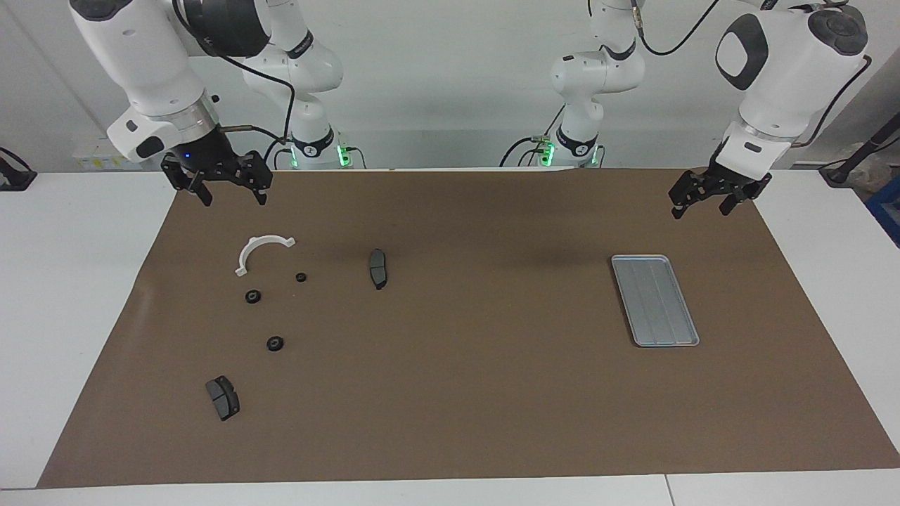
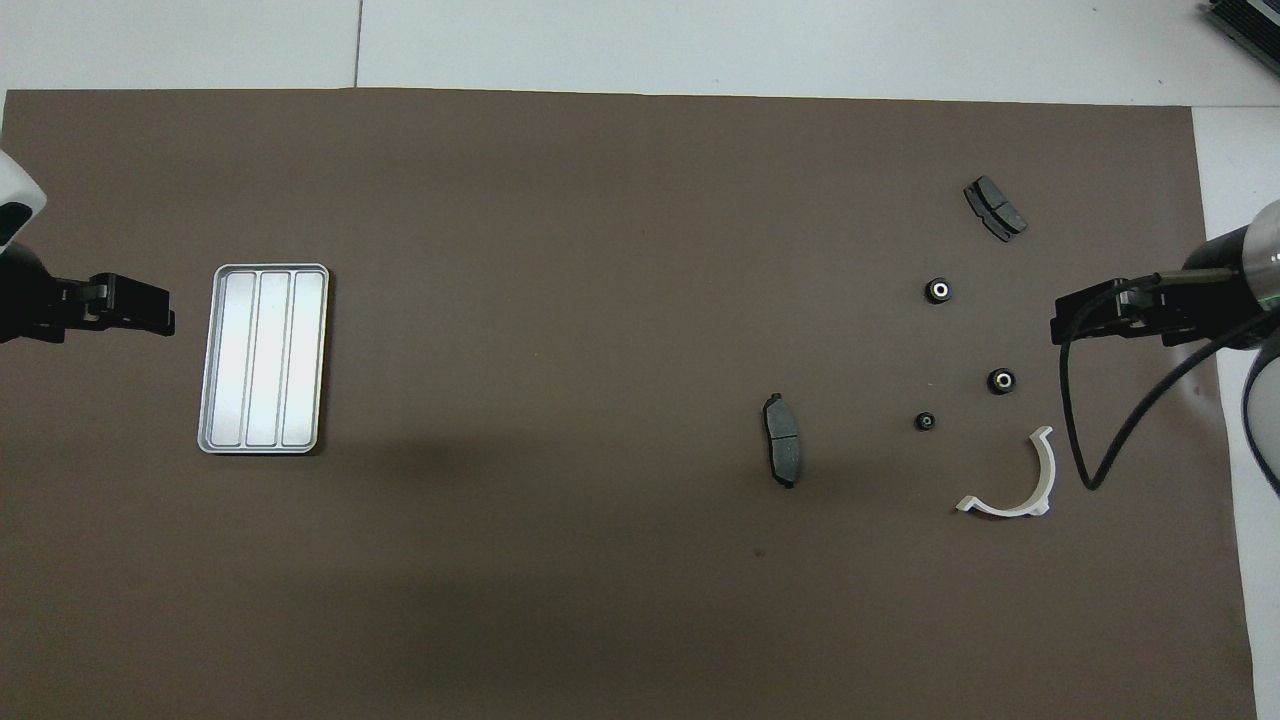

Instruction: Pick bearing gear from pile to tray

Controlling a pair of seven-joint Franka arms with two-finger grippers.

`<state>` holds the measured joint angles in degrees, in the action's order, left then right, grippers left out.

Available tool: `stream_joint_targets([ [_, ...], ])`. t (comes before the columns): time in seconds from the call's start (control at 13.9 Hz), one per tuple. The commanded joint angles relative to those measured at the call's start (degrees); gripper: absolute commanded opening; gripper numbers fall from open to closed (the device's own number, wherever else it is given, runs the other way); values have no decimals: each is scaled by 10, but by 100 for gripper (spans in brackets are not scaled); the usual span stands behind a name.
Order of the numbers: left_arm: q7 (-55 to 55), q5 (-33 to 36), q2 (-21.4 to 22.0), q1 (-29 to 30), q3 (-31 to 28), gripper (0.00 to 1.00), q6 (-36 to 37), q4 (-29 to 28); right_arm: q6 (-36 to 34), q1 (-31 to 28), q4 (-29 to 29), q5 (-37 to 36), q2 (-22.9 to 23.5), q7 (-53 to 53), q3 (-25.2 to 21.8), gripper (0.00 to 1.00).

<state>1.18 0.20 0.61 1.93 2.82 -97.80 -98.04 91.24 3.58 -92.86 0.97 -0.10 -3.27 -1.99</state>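
The pile lies toward the right arm's end of the brown mat. It holds three black round gears (image 1: 253, 296) (image 1: 301, 277) (image 1: 275, 344), two dark grey brake pads (image 1: 378, 268) (image 1: 223, 397) and a white half-ring bracket (image 1: 261, 251). The gears also show in the overhead view (image 2: 1001, 381) (image 2: 926, 421) (image 2: 939, 291). The silvery tray (image 1: 654, 301) (image 2: 263, 357) lies empty toward the left arm's end. My right gripper (image 1: 232, 198) (image 2: 1060, 328) hangs open and empty over the mat's edge, beside the bracket. My left gripper (image 1: 701, 209) (image 2: 160, 318) hangs open and empty beside the tray.
The brown mat (image 1: 478, 393) covers most of the white table. One brake pad (image 2: 782, 439) lies apart from the rest, toward the mat's middle. The other pad (image 2: 995, 208) is the part farthest from the robots. A black cable (image 2: 1075, 440) hangs from the right arm.
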Motion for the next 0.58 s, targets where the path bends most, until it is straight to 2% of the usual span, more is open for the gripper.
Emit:
stream_joint_targets([
  [0.0,-4,-3,15,-3,-3,100,-2,-16,-10,-2,2,0,-2,-6,2,100],
  [0.5,-4,-3,15,-4,-3,100,-1,-16,-5,-11,-5,3,-4,-1,1,100],
])
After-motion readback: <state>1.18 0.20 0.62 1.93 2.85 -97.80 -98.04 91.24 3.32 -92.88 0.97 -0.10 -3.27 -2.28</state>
